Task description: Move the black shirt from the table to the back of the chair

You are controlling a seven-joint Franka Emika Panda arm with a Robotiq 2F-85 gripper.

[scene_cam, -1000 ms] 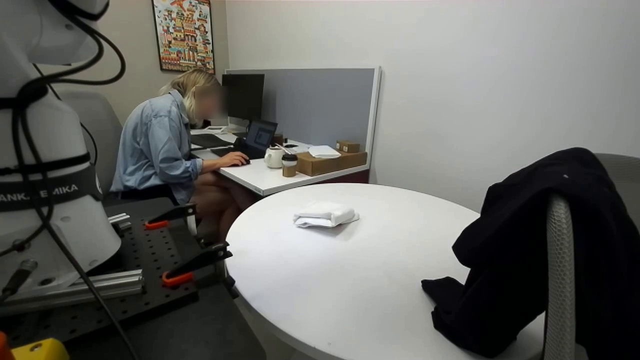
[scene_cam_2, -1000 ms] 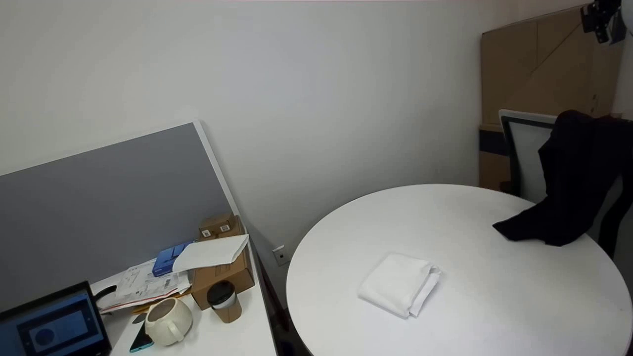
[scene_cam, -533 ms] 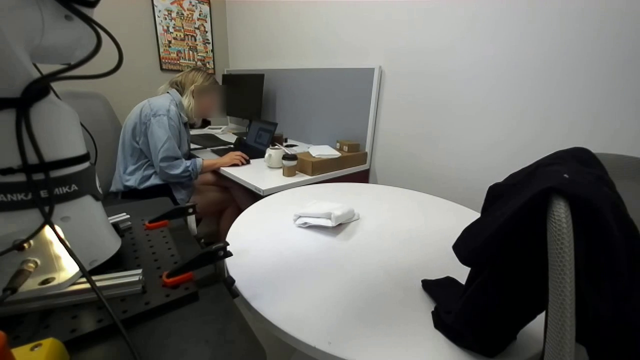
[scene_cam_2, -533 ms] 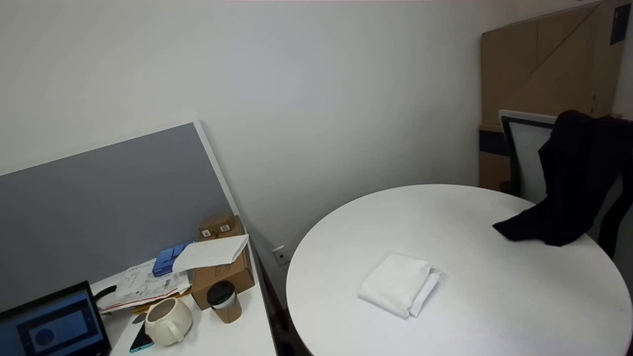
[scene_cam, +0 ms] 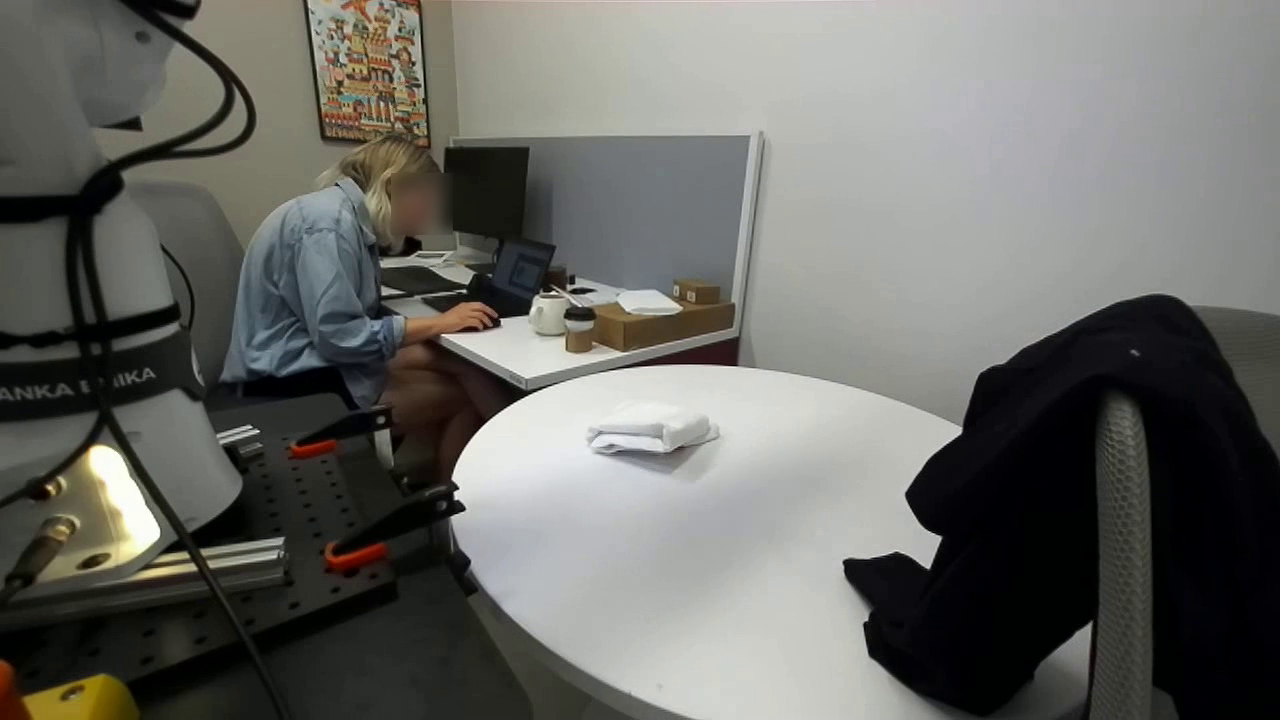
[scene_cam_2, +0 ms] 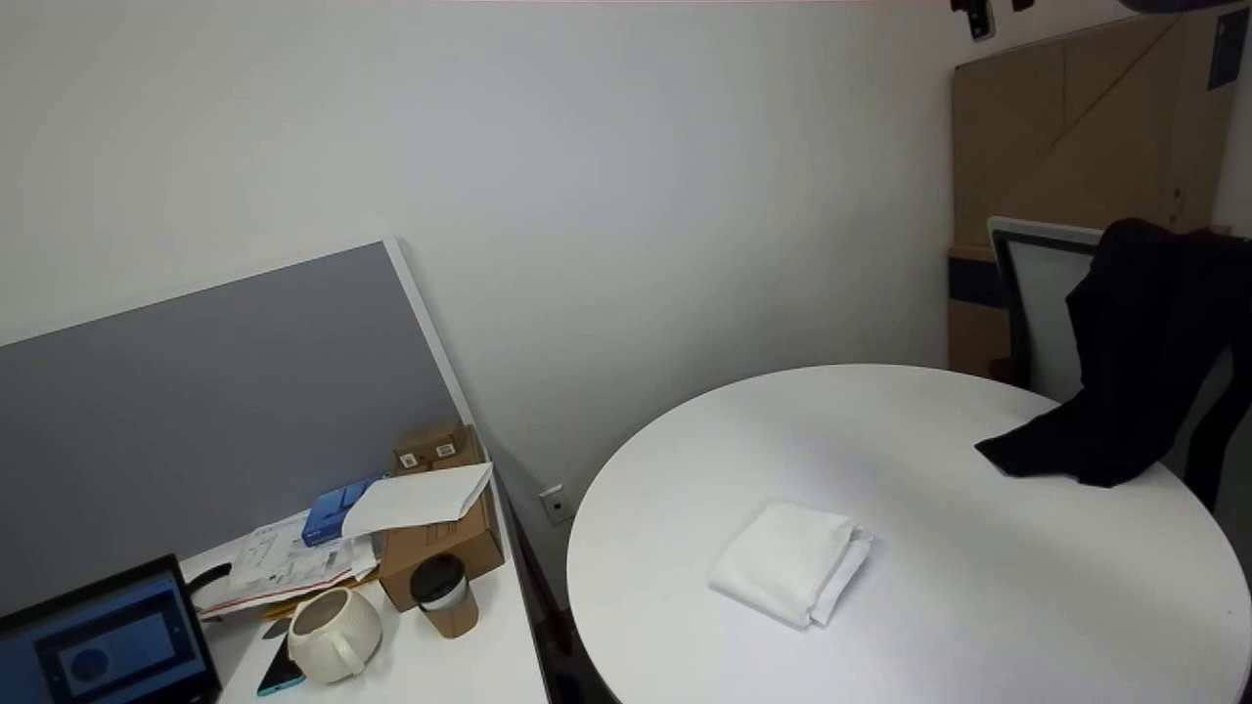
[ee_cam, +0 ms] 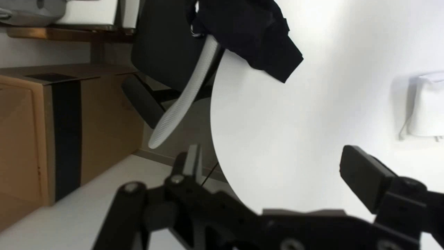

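The black shirt [scene_cam: 1040,520] hangs over the back of the grey chair [scene_cam: 1122,560], its lower end lying on the round white table [scene_cam: 720,570]. The shirt [scene_cam_2: 1154,332], chair [scene_cam_2: 1051,284] and table [scene_cam_2: 910,430] stand the same way in both exterior views. In the wrist view the shirt [ee_cam: 249,34] is at the top, over the chair back [ee_cam: 184,97], with an end on the table [ee_cam: 270,121]. My gripper [ee_cam: 272,158] is open and empty, above the table's edge and apart from the shirt. Only its tips [scene_cam_2: 978,18] show at the top of an exterior view. The shirt's print is not visible.
A folded white cloth [scene_cam: 652,430] lies on the table. A person [scene_cam: 320,270] sits at a desk [scene_cam: 520,360] with a laptop, mug, cup and boxes. A large cardboard box [scene_cam_2: 1076,156] stands behind the chair.
The arm has shifted. In an exterior view the gripper was at the top right, left the picture, and now its tips show further left at the top edge. Shirt and chair have not moved.
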